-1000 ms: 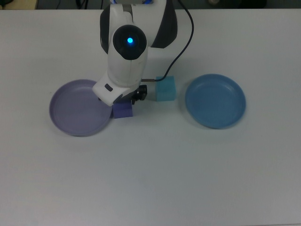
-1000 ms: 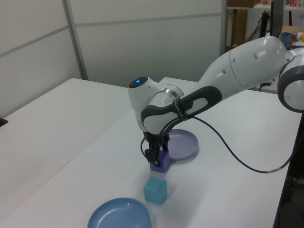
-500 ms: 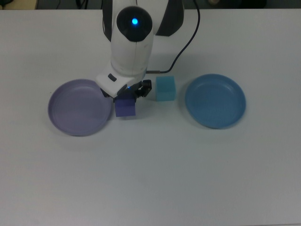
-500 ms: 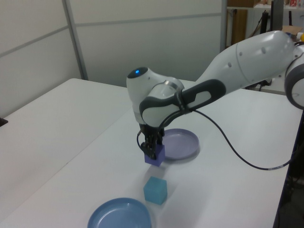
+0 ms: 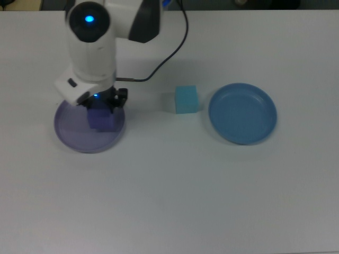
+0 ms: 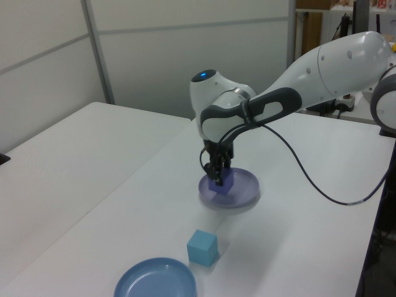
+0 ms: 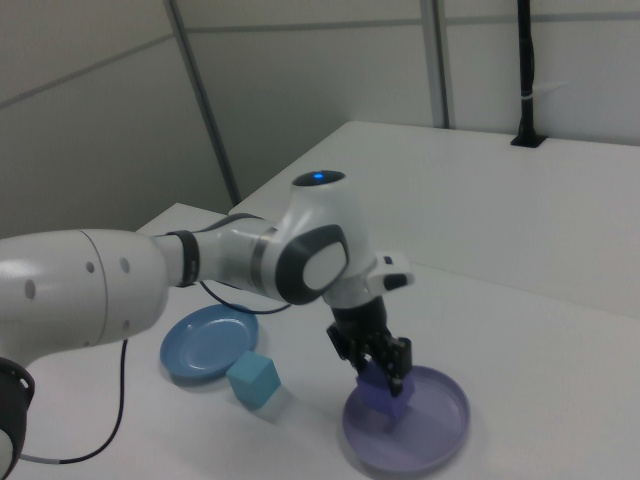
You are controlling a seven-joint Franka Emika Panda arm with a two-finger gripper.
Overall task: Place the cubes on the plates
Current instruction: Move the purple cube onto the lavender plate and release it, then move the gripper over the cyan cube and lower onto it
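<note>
The gripper (image 5: 100, 108) has its jaws clamped on the purple cube (image 5: 100, 119), holding it over the lavender plate (image 5: 74, 138), which lies at the top view's left on the white desk (image 5: 169, 190). In the left view the purple cube sits low inside the plate's rim; whether it touches the plate's floor cannot be told. The cyan cube (image 5: 186, 99) rests on the desk between the two plates, just beside the blue plate (image 5: 242, 113), which holds nothing. A black cable (image 5: 169, 50) trails from the arm across the desk.
</note>
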